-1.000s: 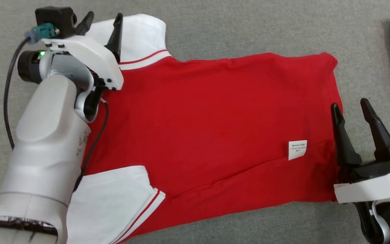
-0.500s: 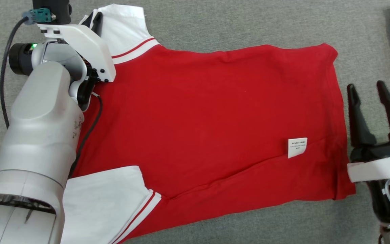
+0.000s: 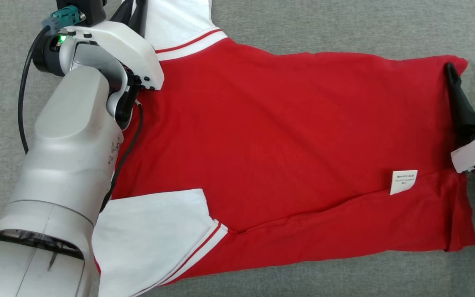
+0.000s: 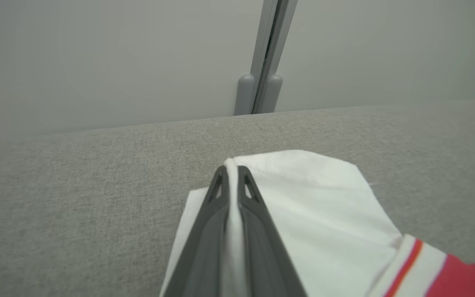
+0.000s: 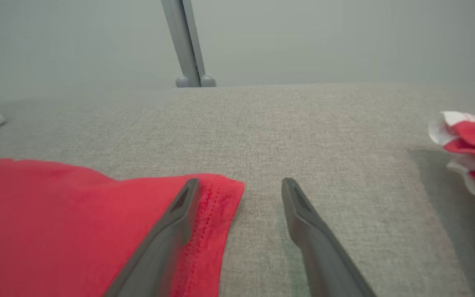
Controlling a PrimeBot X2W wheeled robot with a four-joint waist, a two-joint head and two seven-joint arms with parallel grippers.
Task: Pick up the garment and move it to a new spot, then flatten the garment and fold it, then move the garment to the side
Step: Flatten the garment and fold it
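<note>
The garment (image 3: 295, 136) is a red shirt with white sleeves, spread flat on the grey cloth surface (image 3: 303, 24). My left gripper (image 3: 133, 12) is at its far left and is shut on the far white sleeve (image 4: 311, 198), with a fold of white cloth pinched between the fingers (image 4: 221, 206). My right gripper (image 3: 470, 68) stands open at the far corner of the red hem (image 5: 217, 198). Its left finger (image 5: 179, 210) lies over that corner and the other finger is over bare cloth. A white label (image 3: 403, 181) lies on the shirt near the hem.
A second red and white bundle of clothing (image 5: 472, 156) lies on the surface to the right of my right gripper. A pale wall with a grey post (image 5: 186, 45) stands behind the far edge. The near white sleeve (image 3: 155, 235) lies beside my left forearm (image 3: 72, 165).
The head camera has shifted. My left fingers, open around the far sleeve a second ago, have closed on it. My right gripper has moved forward along the hem to its far corner.
</note>
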